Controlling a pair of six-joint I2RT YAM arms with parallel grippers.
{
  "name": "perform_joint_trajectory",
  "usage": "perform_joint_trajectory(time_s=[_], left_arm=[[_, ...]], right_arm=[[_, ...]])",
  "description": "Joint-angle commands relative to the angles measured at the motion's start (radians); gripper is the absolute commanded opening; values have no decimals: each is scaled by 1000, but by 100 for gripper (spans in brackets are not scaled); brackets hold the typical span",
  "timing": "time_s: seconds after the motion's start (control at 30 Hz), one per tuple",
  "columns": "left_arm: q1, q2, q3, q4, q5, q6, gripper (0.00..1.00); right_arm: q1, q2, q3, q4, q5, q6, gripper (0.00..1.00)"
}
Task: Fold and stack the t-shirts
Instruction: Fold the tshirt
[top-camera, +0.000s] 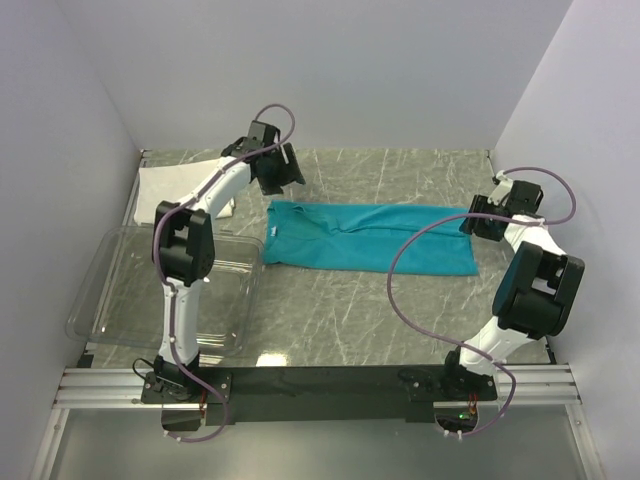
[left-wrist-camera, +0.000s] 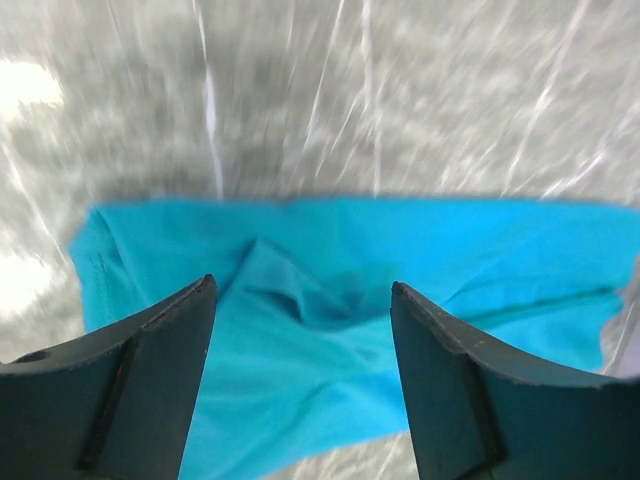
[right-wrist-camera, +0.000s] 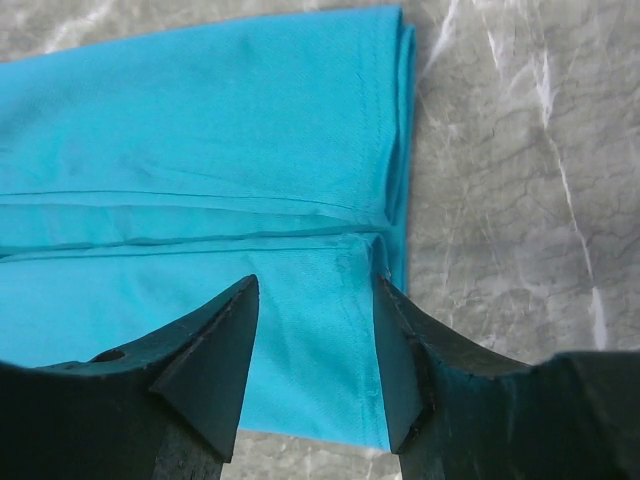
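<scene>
Teal shirt (top-camera: 370, 248) lay folded lengthwise; left gripper (top-camera: 283, 172) and right gripper (top-camera: 482, 222) hung, jaws parted, near opposite ends, apparently positioned for next fold

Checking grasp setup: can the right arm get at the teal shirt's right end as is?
Likely yes. The right fingers hang open just over that end of the teal shirt, with only cloth and table beneath and nothing in the way.

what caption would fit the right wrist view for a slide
Right gripper, jaws open, over the hem end of the lengthwise-folded teal-blue t-shirt on the marbled table
</scene>
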Motion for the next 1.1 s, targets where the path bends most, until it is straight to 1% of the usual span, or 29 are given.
perform_joint_trajectory(time_s=[0.0, 0.03, 0.07, 0.1, 0.13, 0.17, 0.23, 0.3, 0.33, 0.4, 0.47, 0.5, 0.57, 0.6, 0.63, 0.7, 0.8, 0.93, 1.07], left_arm=[[18, -143, 26, 93, -54, 37, 75], [27, -170, 0, 105, -60, 57, 76], [34, -199, -31, 119, -58, 65, 76], [38, -225, -63, 137, -52, 69, 76], [50, -272, -128, 141, -40, 68, 77], [58, -289, -161, 144, -25, 62, 77], [66, -314, -227, 116, -2, 45, 77], [67, -310, -246, 78, 15, 25, 75], [67, -299, -258, 60, 46, 20, 69], [67, -291, -293, 78, 102, 5, 59], [63, -285, -309, 127, 183, -3, 43], [58, -267, -300, 136, 210, -1, 23], [43, -232, -269, 113, 257, 7, 1], [35, -206, -240, 81, 261, 14, 1], [19, -145, -168, 37, 262, 39, 1], [3, -90, -93, -44, 255, 57, 0], [-11, -11, -53, -91, 230, 77, 1], [-20, 31, -23, -137, 195, 94, 0], [-29, 59, -14, -146, 184, 94, 1]], right_arm=[[8, -73, 59, -8, 20, -19, 57], [10, -76, 64, -23, 8, -60, 57], [11, -73, 84, -74, -54, -91, 57], [14, -65, 101, -115, -84, -127, 57], [20, -57, 119, -161, -128, -220, 57], [32, -47, 142, -241, -168, -261, 57], [49, -48, 135, -248, -185, -286, 57], [77, -45, 130, -237, -171, -280, 57], [85, -40, 136, -237, -170, -269, 56], [103, -13, 170, -258, -177, -267, 55], [123, 9, 197, -272, -193, -263, 54], [128, 15, 207, -277, -199, -263, 53], [135, 25, 224, -275, -210, -244, 52], [135, 29, 228, -274, -214, -238, 52], [135, 30, 234, -274, -217, -229, 52], [135, 36, 247, -269, -216, -218, 51], [135, 39, 251, -266, -211, -206, 51], [134, 33, 233, -248, -210, -192, 51], [134, 32, 222, -238, -210, -184, 51]])
